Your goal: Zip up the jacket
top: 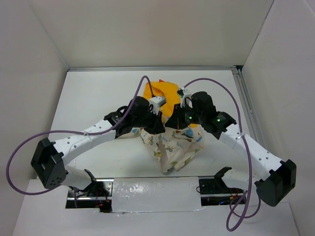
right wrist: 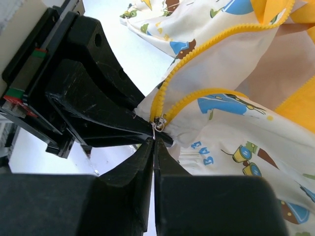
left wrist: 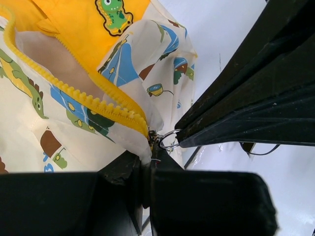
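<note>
— Where does the jacket (top: pixel 174 147) sit in the overhead shot?
— Dead centre of the frame, bunched in a heap on the white bench (top: pixel 98 98). The cream printed body lies toward the bottom and the orange hood (top: pixel 161 91) pokes out toward the top.

— And the zipper (left wrist: pixel 88 101)?
— Undone. In the left wrist view its two yellow toothed edges run down from the upper left and meet at lower centre, where the slider sits.

— The left claw (left wrist: pixel 147 169)?
— Closed, pinching the jacket's hem right below that slider.

— The right claw (right wrist: pixel 154 143)?
— Jaws pressed together at the centre of its own frame, gripping the zipper pull (left wrist: pixel 170 139), a small metal ring. Its tip is just beside the left claw's tip.

— What surrounds them?
— The left arm (top: pixel 93 135) and right arm (top: pixel 256 152) reach in from the lower corners of the overhead frame, with purple cables (top: pixel 209 79) looping off them. White walls (top: pixel 147 29) close in the bench on three sides.
</note>
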